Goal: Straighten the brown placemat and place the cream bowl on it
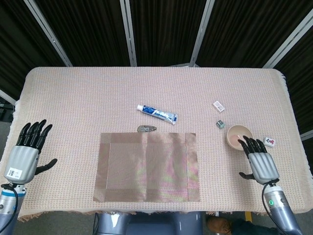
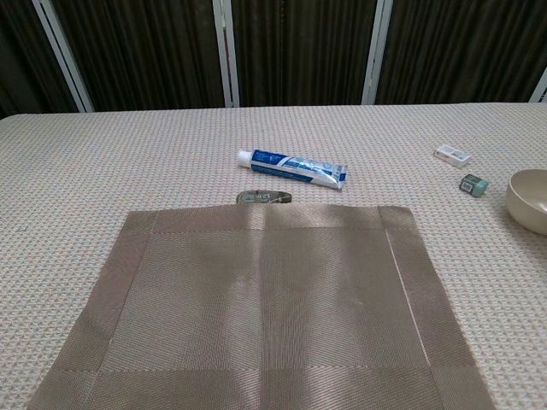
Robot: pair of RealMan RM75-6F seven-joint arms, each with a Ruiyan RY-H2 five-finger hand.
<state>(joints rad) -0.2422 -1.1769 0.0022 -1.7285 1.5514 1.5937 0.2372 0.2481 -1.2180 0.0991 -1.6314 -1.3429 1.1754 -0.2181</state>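
The brown placemat (image 1: 147,167) (image 2: 265,307) lies flat and square near the table's front edge. The cream bowl (image 1: 238,136) (image 2: 528,199) stands upright on the cloth to the mat's right. My right hand (image 1: 258,161) hovers just in front of the bowl with fingers spread, its fingertips reaching the bowl's near rim. My left hand (image 1: 25,151) is open at the table's far left edge, well clear of the mat. Neither hand shows in the chest view.
A toothpaste tube (image 1: 157,113) (image 2: 293,167) lies behind the mat, with a small dark clip-like item (image 1: 146,129) at the mat's back edge. A white tag (image 1: 218,105), a small green-grey cube (image 1: 220,124) and a small tile (image 1: 271,142) sit near the bowl.
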